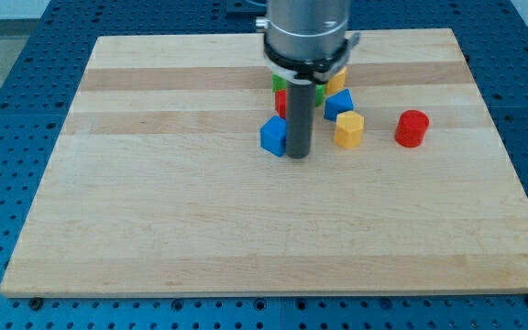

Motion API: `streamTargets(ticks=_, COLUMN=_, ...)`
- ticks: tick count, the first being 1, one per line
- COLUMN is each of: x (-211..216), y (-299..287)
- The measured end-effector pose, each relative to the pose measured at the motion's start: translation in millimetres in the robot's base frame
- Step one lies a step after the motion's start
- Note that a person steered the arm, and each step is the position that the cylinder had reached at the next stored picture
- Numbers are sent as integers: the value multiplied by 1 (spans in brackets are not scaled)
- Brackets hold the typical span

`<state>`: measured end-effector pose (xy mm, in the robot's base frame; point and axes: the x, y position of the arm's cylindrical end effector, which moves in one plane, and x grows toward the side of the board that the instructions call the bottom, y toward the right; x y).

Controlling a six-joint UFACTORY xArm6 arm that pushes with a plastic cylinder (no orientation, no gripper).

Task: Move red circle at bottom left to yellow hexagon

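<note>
A red circle block [412, 128] stands on the wooden board at the view's right. A yellow hexagon block [348, 129] sits a short way to its left, apart from it. My tip [298, 155] is at the board's middle, touching or right next to a blue block [273, 136] on its left side, and left of the yellow hexagon. The rod and arm body hide part of the block cluster behind it.
Behind the rod sit a second blue block [338, 104], a yellow block [338, 79], a green block [280, 82] and a red block [281, 102], all partly hidden. The wooden board [154, 202] lies on a blue perforated table.
</note>
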<state>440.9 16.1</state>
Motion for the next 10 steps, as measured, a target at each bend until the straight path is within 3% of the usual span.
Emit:
streamTargets(ticks=2, x=-4, y=-6)
streamTargets(ticks=4, x=-4, y=50)
streamTargets(ticks=6, x=-18, y=54)
streamTargets(ticks=10, x=4, y=71)
